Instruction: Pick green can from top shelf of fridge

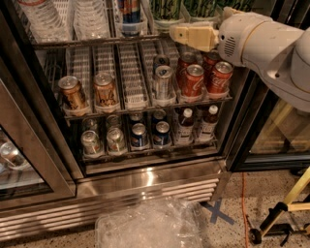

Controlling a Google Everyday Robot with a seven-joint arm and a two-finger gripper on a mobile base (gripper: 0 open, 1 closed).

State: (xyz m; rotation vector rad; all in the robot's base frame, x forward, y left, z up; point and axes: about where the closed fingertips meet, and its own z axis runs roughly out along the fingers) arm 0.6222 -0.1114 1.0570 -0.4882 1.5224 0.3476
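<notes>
Gripper (175, 34) high up, right of centre; well below it, speckled stone floor (230, 238); crumpled clear plastic (145, 227); blue tape cross (218, 213); yellow stand (296, 190) further right.

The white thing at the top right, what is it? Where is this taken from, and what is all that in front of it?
That is a robot's arm. The cream piece at its end is its gripper, the part that grabs. There is one camera, looking down at a drinks fridge from the front; where it is mounted I cannot say. The gripper is at the front rail of the top shelf, just under the green cans it is meant to fetch. It appears to hold nothing yet. That shelf also has clear water bottles. The rack below holds red cola cans, a silver can and brown cans. The lowest has more cans and small bottles. Crumpled clear plastic lies on the floor.
</notes>
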